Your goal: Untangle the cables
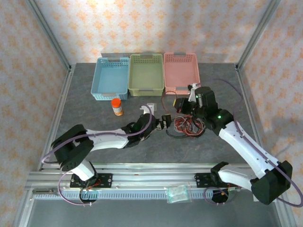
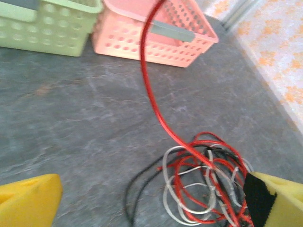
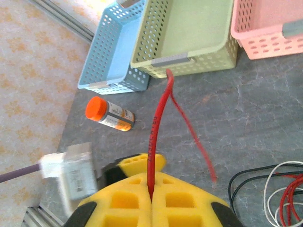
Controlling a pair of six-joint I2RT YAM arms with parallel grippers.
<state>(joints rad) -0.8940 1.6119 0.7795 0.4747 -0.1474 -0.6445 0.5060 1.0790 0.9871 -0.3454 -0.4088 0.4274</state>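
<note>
Right wrist: right gripper (image 3: 151, 194) clamped on red cable (image 3: 158, 118); left gripper (image 2: 151, 201) wide beside tangle (image 2: 203, 184). Advise slow pull, tangle pinned.

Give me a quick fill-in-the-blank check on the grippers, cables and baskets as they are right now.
1. The right gripper is shut on a ____ cable.
2. The left gripper, next to the tangle, is ____ and holds nothing.
3. The green basket sits between the blue basket and the ____ one.
Missing words: red; open; pink.
</note>
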